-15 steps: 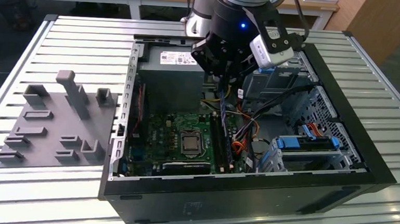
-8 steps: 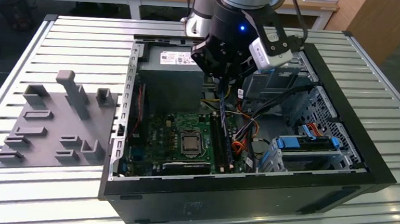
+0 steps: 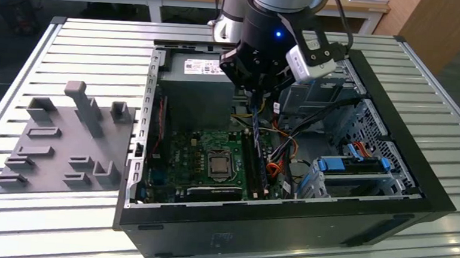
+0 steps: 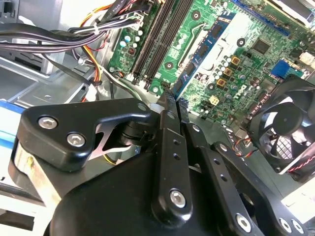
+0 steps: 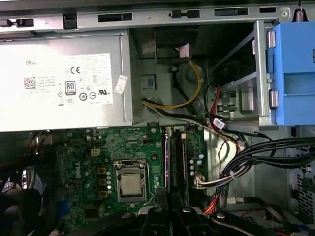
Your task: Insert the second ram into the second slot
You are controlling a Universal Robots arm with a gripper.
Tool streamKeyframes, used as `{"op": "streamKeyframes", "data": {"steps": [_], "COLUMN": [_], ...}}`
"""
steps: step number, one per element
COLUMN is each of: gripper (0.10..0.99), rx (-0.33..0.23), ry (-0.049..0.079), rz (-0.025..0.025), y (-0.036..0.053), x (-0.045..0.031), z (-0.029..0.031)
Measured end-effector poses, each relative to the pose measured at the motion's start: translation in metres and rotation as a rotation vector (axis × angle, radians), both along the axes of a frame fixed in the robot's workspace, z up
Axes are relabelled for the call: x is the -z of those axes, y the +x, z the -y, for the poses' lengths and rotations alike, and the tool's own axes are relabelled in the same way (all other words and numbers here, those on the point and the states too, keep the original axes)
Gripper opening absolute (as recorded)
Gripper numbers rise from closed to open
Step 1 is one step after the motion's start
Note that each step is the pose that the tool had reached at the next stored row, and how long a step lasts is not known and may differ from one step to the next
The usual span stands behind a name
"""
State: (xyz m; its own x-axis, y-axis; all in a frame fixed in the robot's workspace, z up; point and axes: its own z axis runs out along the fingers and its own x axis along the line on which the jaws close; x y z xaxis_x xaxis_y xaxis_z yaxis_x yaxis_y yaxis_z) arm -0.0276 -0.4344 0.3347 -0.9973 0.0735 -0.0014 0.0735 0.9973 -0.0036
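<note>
The gripper (image 4: 170, 100) hangs over the memory slots (image 5: 176, 158), fingers clenched together; coming down crooked, it may snag the nearby cables (image 5: 261, 152).

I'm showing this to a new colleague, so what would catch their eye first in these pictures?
The black gripper hanging over the open computer case in the middle of the slatted table draws the eye first; the second wrist view shows its fingers closed together. Next comes the green motherboard on the case floor, then the grey fixture tray at the exterior view's left.
</note>
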Motion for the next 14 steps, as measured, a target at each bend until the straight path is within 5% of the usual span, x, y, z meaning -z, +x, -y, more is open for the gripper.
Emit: {"op": "streamKeyframes", "data": {"steps": [14], "gripper": [0.137], "rx": [0.0], "ry": [0.0], "rz": [0.0001], "y": [0.0], "x": [0.005], "z": [0.0002]}}
